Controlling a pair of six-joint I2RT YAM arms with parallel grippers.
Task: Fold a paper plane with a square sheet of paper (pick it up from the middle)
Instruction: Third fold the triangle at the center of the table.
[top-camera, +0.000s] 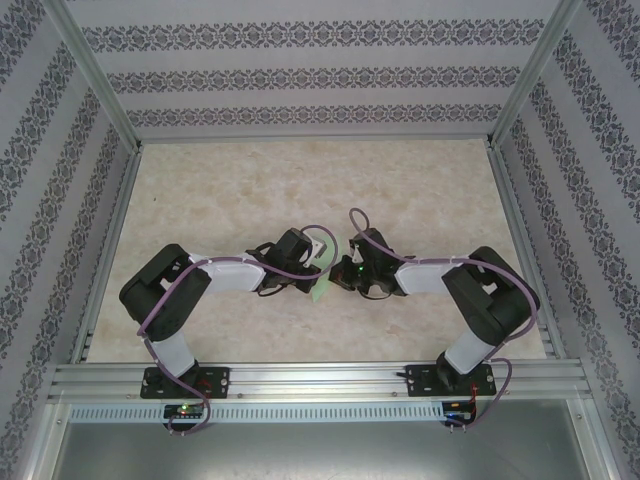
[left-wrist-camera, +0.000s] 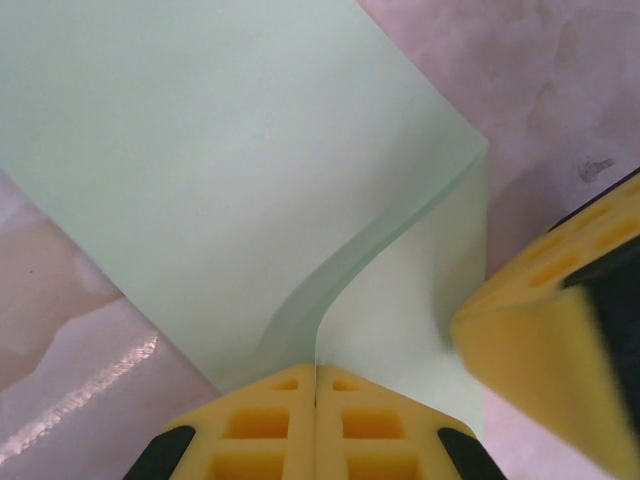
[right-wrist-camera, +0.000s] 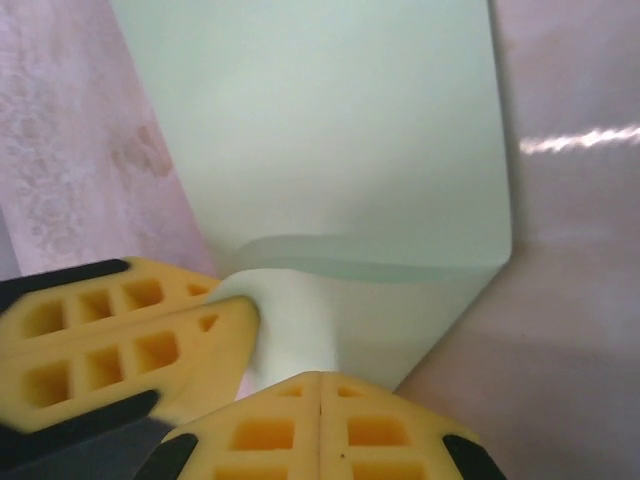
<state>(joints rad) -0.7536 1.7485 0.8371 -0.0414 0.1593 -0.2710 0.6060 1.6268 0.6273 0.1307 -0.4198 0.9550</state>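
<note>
My left gripper (left-wrist-camera: 316, 400) is clamped on and my right gripper (right-wrist-camera: 320, 410) is moving, shut and empty, over the paper (left-wrist-camera: 220, 170), curled at the middle of the table (top-camera: 200, 200), the right at the left's 4 o'clock; if the left pulls or twists, it may tear or crease crookedly.

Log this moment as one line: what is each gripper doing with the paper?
left gripper shut on green paper | right gripper shut and empty, moving over it | paper bent between them | middle of table

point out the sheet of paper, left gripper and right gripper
sheet of paper (left-wrist-camera: 220, 170), left wrist view, flat face
left gripper (left-wrist-camera: 316, 375), left wrist view, fingertip seam
right gripper (right-wrist-camera: 320, 382), right wrist view, fingertip seam
</note>
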